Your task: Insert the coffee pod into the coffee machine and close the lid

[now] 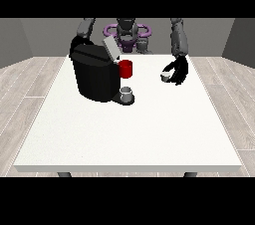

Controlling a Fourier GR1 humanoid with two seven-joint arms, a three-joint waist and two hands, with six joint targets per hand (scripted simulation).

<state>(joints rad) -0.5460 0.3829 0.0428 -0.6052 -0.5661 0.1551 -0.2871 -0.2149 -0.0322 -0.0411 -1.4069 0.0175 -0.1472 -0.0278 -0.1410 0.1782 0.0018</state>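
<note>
Coffee machine [94, 72] lid [111, 49] raised, cup [127, 93] beneath, coffee pod [165, 75] in hand [178, 71]

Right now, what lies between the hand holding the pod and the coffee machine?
In the front view, only bare table lies between the coffee machine and the hand at the view's right, which holds the pod.

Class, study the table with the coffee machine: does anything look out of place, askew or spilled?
Nothing looks spilled or damaged. The coffee machine stands upright with its lid tilted open, a grey cup under its spout. The hand at the view's right curls round the coffee pod.
</note>
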